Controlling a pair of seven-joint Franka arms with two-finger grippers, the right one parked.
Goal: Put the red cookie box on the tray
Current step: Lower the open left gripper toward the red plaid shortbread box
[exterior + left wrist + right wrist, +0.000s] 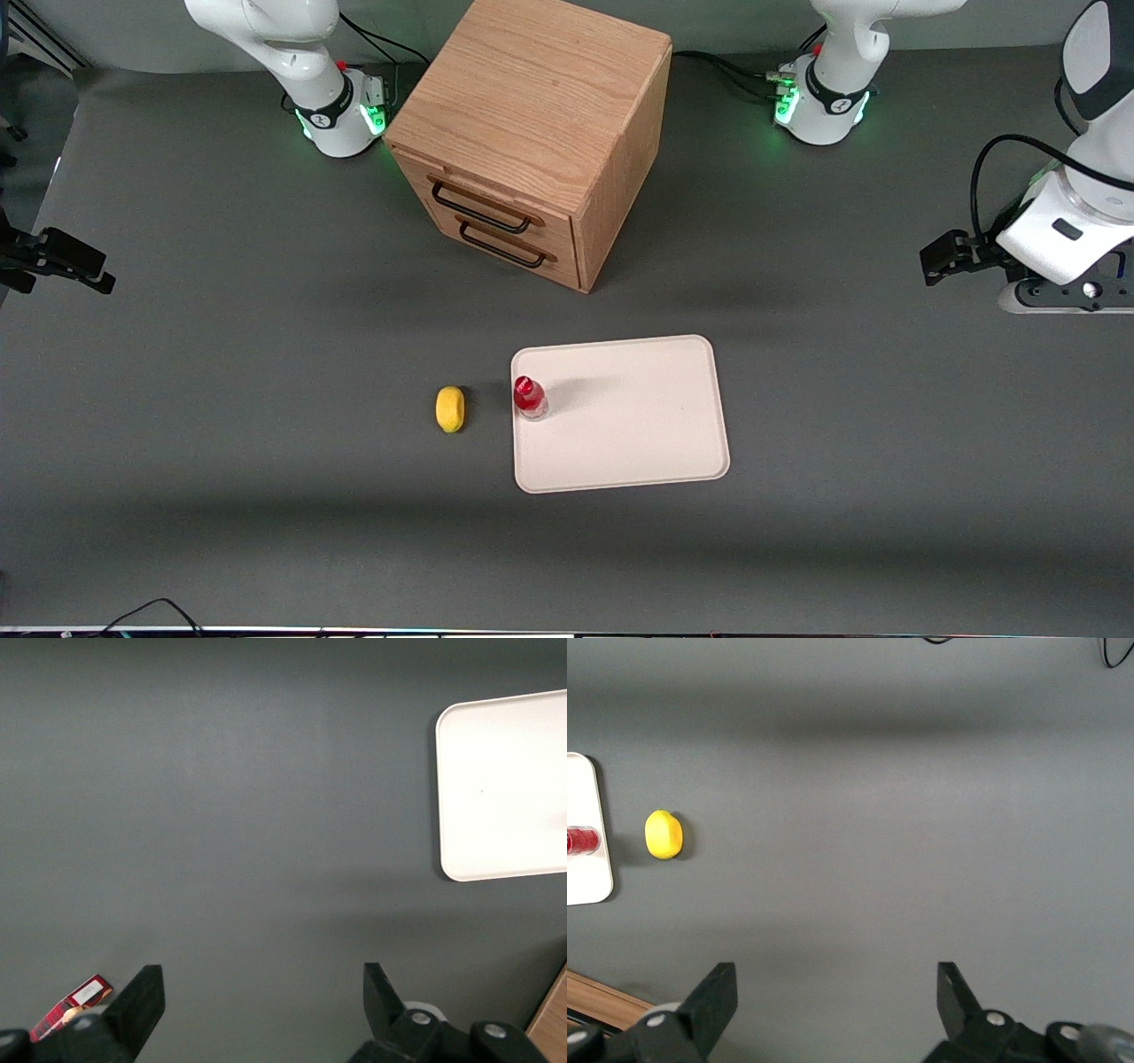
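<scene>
Only one corner of red cookie box (73,1006) visible past gripper (263,1003), rest hidden by a finger; tray (505,784) cut off by frame edge.

You are looking down on a dark grey matte tabletop (221,399) that is filling almost the whole scene, with broad, soft bands of shadow lying across it under even, diffuse light. A light oak drawer cabinet (532,115) is standing at the end of the table farthest from the front camera, sitting at an angle, showing two drawers with dark wire handles (483,213) and casting a faint shadow toward the working arm's end.
</scene>
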